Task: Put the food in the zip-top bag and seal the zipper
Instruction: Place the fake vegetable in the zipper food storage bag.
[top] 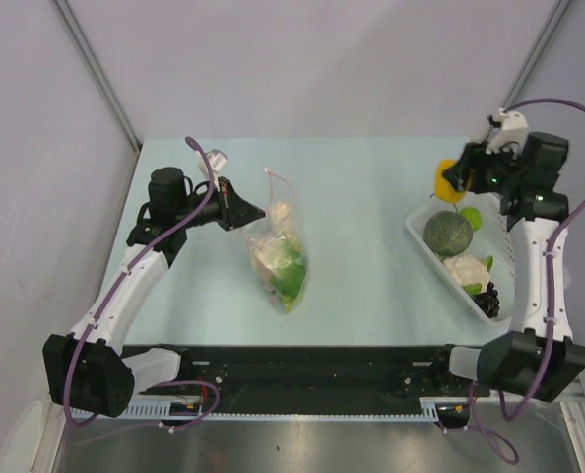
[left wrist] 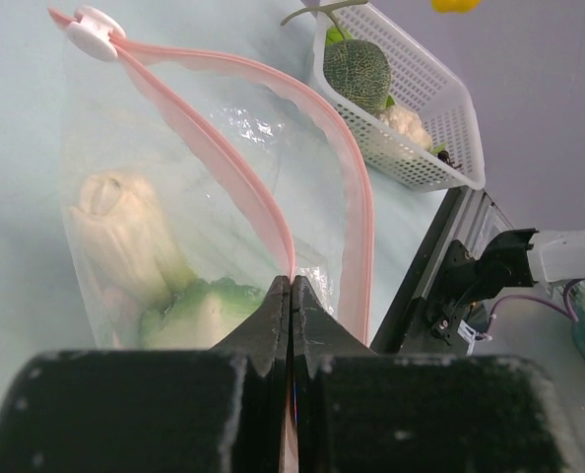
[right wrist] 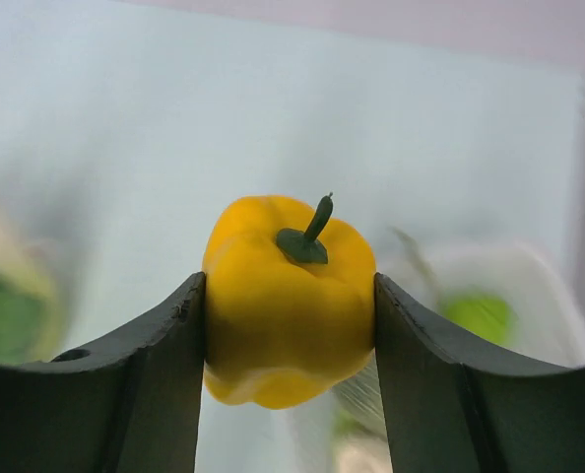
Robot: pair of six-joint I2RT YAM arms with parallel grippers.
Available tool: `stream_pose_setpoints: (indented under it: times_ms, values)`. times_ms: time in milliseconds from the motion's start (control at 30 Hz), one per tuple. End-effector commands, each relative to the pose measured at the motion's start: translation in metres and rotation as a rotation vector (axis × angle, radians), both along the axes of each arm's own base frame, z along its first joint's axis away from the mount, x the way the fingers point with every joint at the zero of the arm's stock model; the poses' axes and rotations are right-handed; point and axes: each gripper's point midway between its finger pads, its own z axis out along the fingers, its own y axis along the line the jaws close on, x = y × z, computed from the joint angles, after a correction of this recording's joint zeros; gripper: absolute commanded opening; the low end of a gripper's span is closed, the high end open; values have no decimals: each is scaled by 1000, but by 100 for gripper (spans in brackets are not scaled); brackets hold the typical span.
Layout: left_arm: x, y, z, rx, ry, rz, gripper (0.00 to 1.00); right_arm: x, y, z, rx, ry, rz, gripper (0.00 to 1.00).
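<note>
One clear crinkly plastic zip-top bag [top: 278, 258], centre-left on the pale table [top: 371, 177], mouth gaping, containing a white-green toy leek [left wrist: 125, 236] and green pieces. Its pink-red zipper strip [left wrist: 224, 168] is pinched by the closed left gripper [left wrist: 291, 291]. One yellow toy bell pepper with green stem [right wrist: 273, 335], clamped in the right gripper [right wrist: 291, 286], above the far end of the white latticed plastic basket [top: 418, 236], right.

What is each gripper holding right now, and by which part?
The left gripper pinches the zip-top bag by one lip of its pink zipper strip. The right gripper holds a yellow toy bell pepper by its two sides.
</note>
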Motion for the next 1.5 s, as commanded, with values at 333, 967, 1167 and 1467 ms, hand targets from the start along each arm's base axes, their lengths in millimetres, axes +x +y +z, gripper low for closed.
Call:
stream_pose_setpoints:
  times_ms: [333, 967, 1167, 1467]
  values:
    - [-17, -14, 51, -62, -101, -73, 0, -58, 323, 164, 311, -576, 747, 1]
    - [-17, -20, 85, -221, -50, -27, 0, -49, 366, 97, 304, -335, 438, 0]
    - [-17, -20, 86, -220, -62, -17, 0, -63, 360, 80, 171, -315, 509, 0]
    - [-17, -19, 83, -205, -74, -16, 0, -101, 363, 91, 146, -356, 761, 90]
